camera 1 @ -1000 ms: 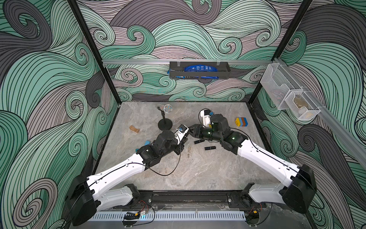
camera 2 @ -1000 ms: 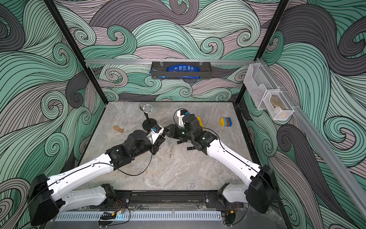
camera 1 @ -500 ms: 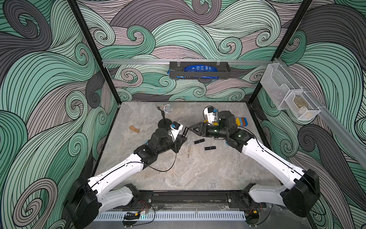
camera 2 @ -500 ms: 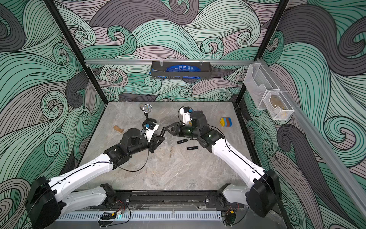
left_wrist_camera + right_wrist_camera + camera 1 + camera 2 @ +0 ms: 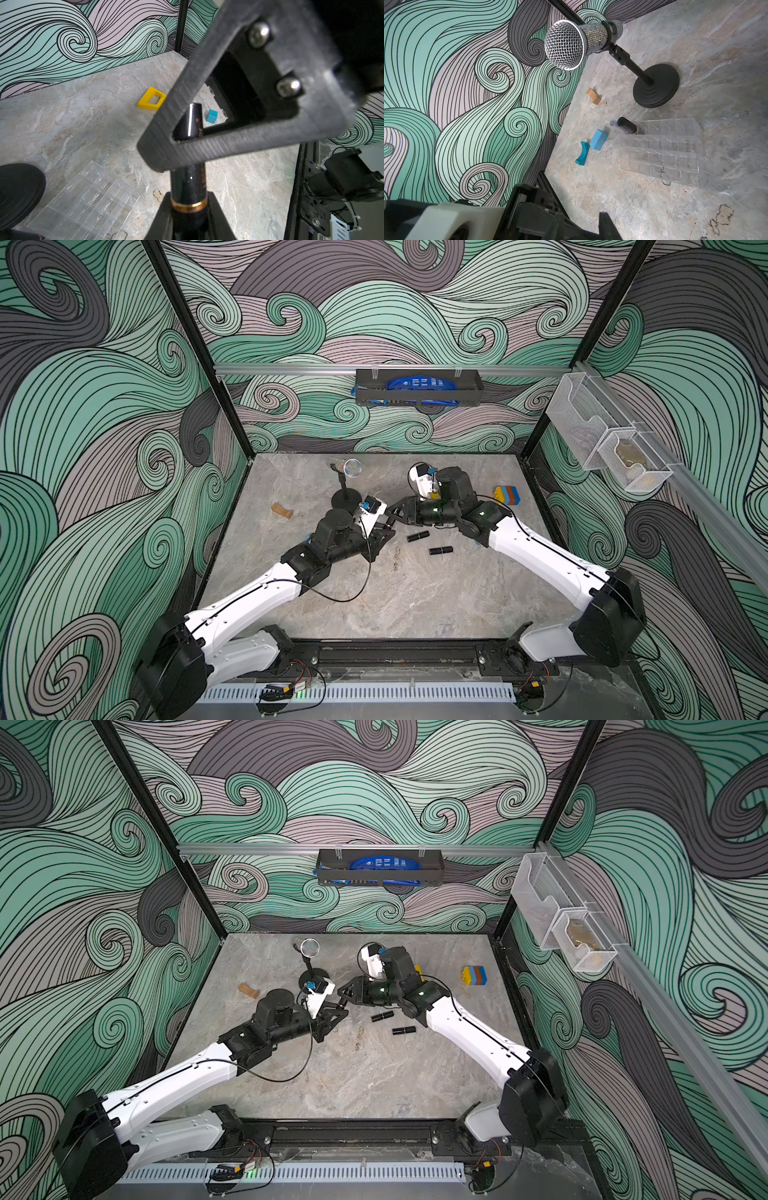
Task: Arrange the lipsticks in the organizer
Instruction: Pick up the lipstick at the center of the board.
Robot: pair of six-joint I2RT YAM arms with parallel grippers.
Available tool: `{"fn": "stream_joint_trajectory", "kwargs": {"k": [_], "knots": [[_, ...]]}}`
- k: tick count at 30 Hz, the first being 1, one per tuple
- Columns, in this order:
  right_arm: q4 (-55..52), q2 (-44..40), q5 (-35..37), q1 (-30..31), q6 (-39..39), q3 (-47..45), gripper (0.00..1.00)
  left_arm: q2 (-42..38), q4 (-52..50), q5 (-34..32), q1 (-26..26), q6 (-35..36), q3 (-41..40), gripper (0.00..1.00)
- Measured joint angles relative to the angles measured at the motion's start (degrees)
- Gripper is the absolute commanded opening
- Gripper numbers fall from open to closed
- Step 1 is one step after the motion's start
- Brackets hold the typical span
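Marble tabletop point(image 5: 415, 605), lipsticks point(image 5: 417, 536), teal swirl-patterned walls point(image 5: 104, 448)

Left arm point(image 5: 249, 605) and right arm point(image 5: 540, 556), both white shells over black joints, thin black cable point(image 5: 345, 600) looping free, silver screws point(image 5: 258, 34) glinting in the ribbed black triangular finger point(image 5: 191, 79) of the right gripper point(image 5: 390, 518).

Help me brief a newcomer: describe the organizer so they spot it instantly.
Find the microphone stand's black base on the marble table. The organizer lies near it. Unlike the opaque blocks nearby, it is clear, gridded into small square cells.
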Motion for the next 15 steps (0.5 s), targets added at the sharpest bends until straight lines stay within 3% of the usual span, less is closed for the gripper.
{"fn": "stream_joint_trajectory", "kwargs": {"k": [1, 4, 7, 11, 15], "knots": [[0.0, 0.02, 0.04, 0.0, 0.04, 0.0, 0.21, 0.0, -0.17, -0.04, 0.0, 0.17, 0.0, 0.19], [0.0, 0.24, -0.11, -0.02, 0.15, -0.02, 0.18, -0.28, -0.83, -0.92, -0.04, 0.37, 0.04, 0.56], [0.87, 0.57, -0.09, -0.81, 0.98, -0.2, 0.16, -2.03, -4.33, -3.91, -0.04, 0.0, 0.46, 0.78], [6.16, 0.44, 3.87, -3.13, 3.04, -2.64, 0.12, -6.51, -12.87, -12.35, 0.83, -1.38, 3.43, 0.84], [15.56, -0.42, 17.29, -0.22, 1.79, -10.45, 0.12, -8.07, -20.87, -18.27, 7.5, -3.87, 7.96, 0.82]]}}
